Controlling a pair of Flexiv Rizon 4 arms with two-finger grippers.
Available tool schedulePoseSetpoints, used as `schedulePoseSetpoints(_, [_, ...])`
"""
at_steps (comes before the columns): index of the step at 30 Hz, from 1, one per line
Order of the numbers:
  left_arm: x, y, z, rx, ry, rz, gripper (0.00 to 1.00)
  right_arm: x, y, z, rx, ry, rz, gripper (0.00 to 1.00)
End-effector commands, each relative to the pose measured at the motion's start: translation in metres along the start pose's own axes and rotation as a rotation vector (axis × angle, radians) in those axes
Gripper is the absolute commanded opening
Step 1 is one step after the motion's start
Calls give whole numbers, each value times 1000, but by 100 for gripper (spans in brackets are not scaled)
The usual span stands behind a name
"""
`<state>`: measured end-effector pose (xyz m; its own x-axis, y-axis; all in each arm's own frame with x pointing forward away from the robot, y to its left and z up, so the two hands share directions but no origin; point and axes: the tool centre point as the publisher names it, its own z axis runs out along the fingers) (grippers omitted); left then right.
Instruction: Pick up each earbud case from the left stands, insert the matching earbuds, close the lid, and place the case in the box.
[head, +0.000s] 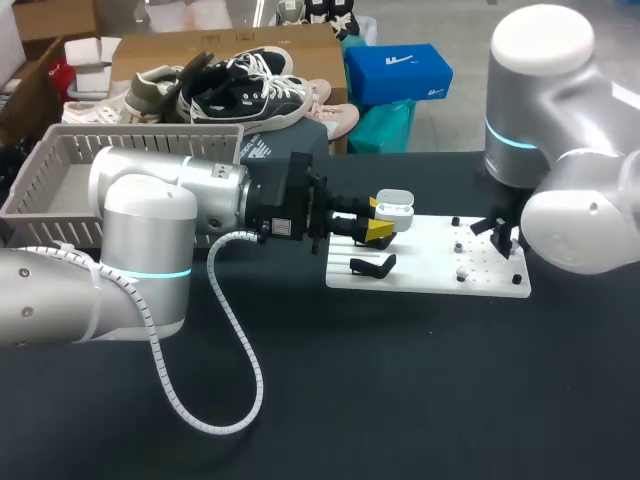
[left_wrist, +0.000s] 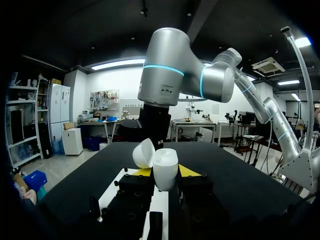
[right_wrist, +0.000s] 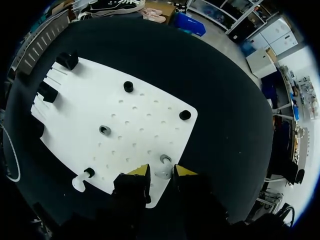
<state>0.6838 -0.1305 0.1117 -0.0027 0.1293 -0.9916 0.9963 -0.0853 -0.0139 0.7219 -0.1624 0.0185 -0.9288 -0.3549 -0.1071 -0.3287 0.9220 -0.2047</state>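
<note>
A white earbud case (head: 393, 210) with its lid swung open sits between the yellow tips of my left gripper (head: 378, 228), which is shut on it above the left part of the white board (head: 430, 272). In the left wrist view the case (left_wrist: 165, 169) stands upright in the gripper (left_wrist: 165, 174), lid tipped to one side. My right gripper (head: 503, 238) hangs over the board's right end. In its wrist view the right gripper (right_wrist: 161, 172) has its tips closed in on a small white earbud (right_wrist: 161, 171) by a grey socket (right_wrist: 165, 159) at the board's edge.
A grey slatted basket (head: 60, 180) stands at the back left behind my left arm. Black stands (head: 372, 265) and pegs (right_wrist: 128, 86) rise from the board. A second grey socket (right_wrist: 104, 130) and another white earbud (right_wrist: 77, 183) sit on the board.
</note>
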Motion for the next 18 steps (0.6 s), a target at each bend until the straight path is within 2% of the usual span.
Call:
schedulePoseSetpoints(1, [0,1,0,1,-1,0,0,-1,0,0,2,1,1,27])
schedulePoseSetpoints(18, [0,1,0,1,-1,0,0,0,-1,1,38,10,6,24])
